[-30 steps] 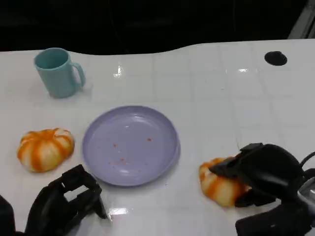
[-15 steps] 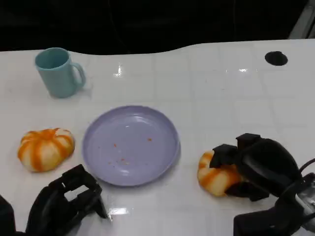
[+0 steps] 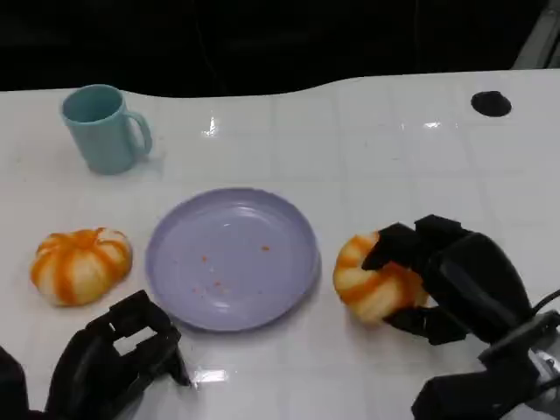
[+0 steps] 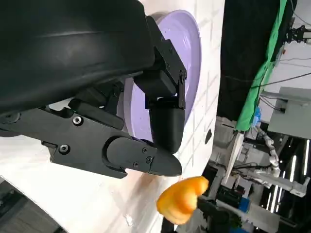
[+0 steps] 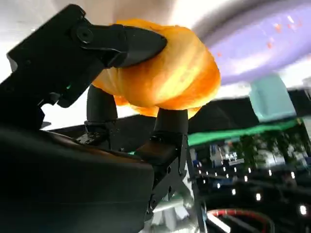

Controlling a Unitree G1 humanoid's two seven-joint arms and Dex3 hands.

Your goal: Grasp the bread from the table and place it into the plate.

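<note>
Two breads, one on the white tiled table (image 3: 394,157), one held just above it, both round, lobed like small pumpkins, glossy orange with pale stripes. One plate (image 3: 232,258): lavender, shallow, smooth, round, flecked with a few orange crumbs. One teal mug (image 3: 103,129), far left, handle to the right. One black round spot (image 3: 490,103) far right on the tabletop.

Right hand (image 3: 437,284) is clamped on the right bread (image 3: 372,278); right wrist view shows black fingers (image 5: 131,43) pressing the soft crust from both sides. This bread is held just right of the plate rim, apart from it.

Left bread (image 3: 80,264) lies left of the plate, untouched.

Left hand (image 3: 118,354) near left, fingers curled together, holding nothing.

Versus a second ago: right bread and right hand have shifted left toward the plate; left hand, mug, left bread unchanged.
</note>
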